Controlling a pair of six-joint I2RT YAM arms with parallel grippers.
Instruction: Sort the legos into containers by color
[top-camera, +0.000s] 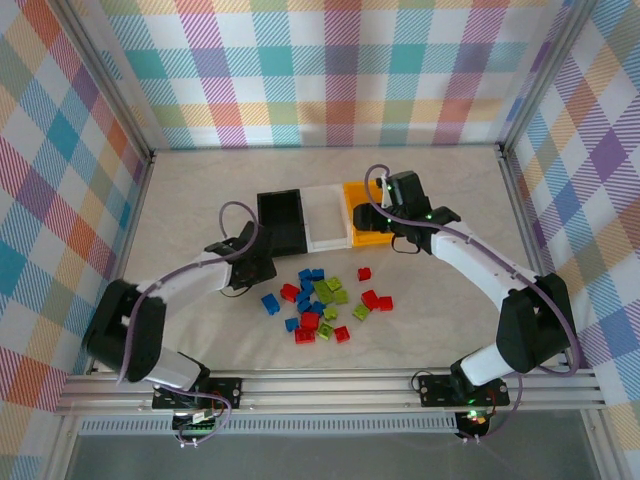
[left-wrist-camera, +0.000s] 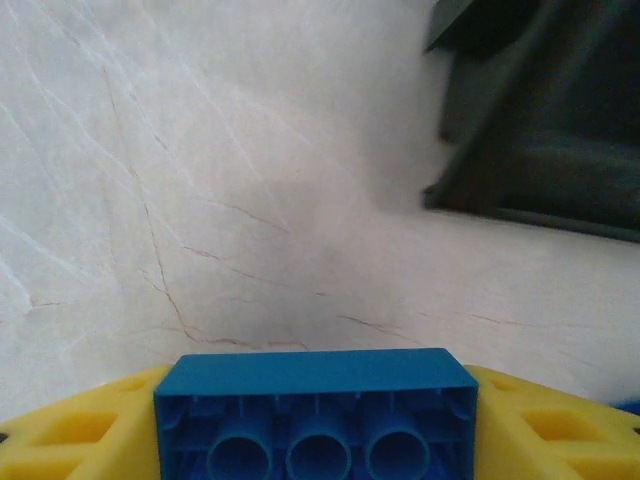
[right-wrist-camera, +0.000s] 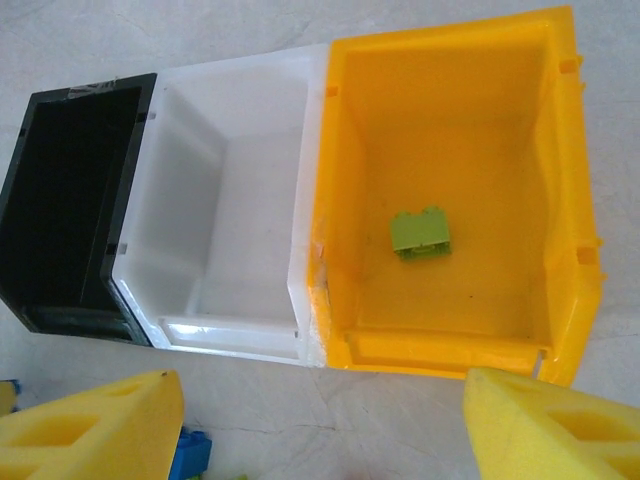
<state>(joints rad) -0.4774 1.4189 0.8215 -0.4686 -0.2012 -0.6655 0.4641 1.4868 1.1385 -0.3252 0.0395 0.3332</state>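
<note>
The left gripper (left-wrist-camera: 315, 432) is pinching a blue brick (left-wrist-camera: 315, 372) beside the black bin (left-wrist-camera: 560, 110). The right gripper (right-wrist-camera: 322, 415) is hovering, spread, by the orange-yellow bin (right-wrist-camera: 440, 90), where a lime brick (right-wrist-camera: 421, 233) is lying.

The black plastic bin (top-camera: 281, 222), white plastic bin (top-camera: 326, 215) and orange-yellow plastic bin (top-camera: 365, 238) touch in a row, with a lime green brick (right-wrist-camera: 421, 232) inside the last. Small blue, red and green plastic bricks (top-camera: 320, 300) lie scattered nearby. One blue brick (left-wrist-camera: 315, 410) shows its hollow underside.

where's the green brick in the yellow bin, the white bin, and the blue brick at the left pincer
lime green plastic brick (right-wrist-camera: 421, 233), right wrist view, its top face
white rectangular plastic bin (right-wrist-camera: 250, 215), right wrist view, bare floor
blue plastic brick (left-wrist-camera: 315, 374), left wrist view, flat side
</note>
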